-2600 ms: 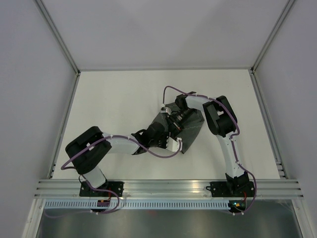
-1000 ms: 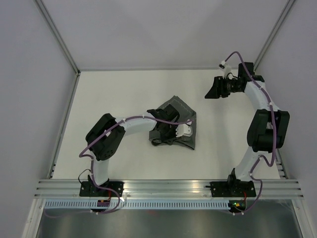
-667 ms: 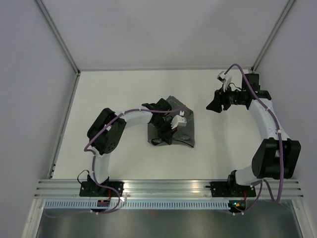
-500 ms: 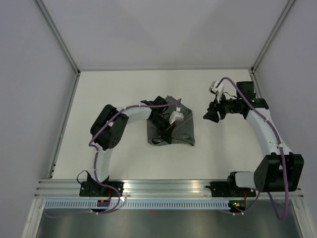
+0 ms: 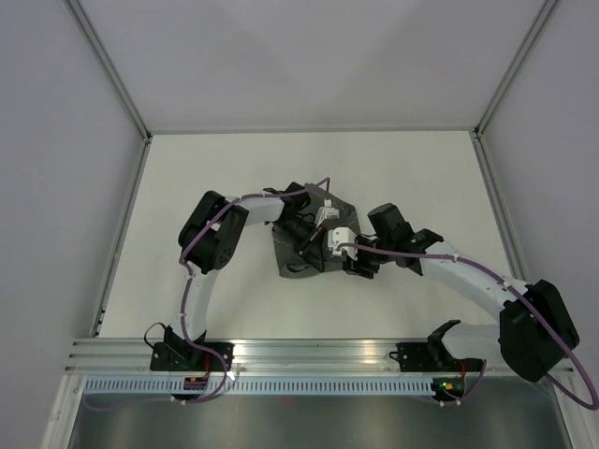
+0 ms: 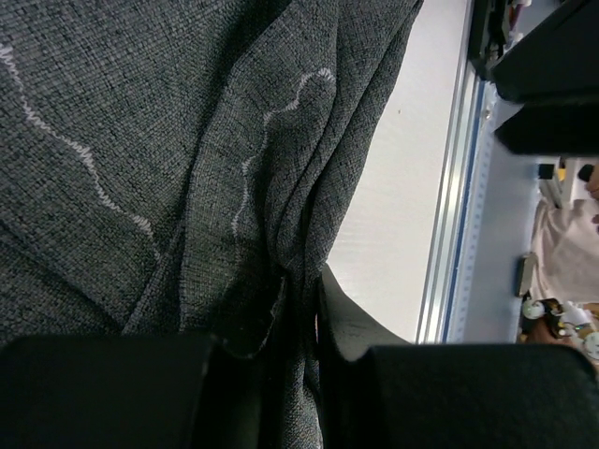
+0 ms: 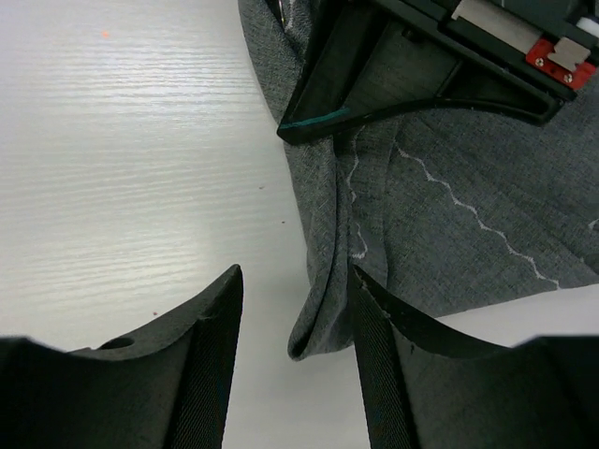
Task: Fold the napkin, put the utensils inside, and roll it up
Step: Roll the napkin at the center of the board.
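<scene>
Napkin (image 6: 140,112), dark grey with wavy pale stitching, lies crumpled.

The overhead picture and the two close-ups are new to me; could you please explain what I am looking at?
Two robot arms are bolted at the near edge of a white table. The wide picture comes from a fixed camera above; each close-up comes from a camera on one wrist. A crumpled dark grey napkin lies on the table. The left arm has its jaws shut on a fold of it; the right arm holds its jaws open astride the cloth's edge.
</scene>
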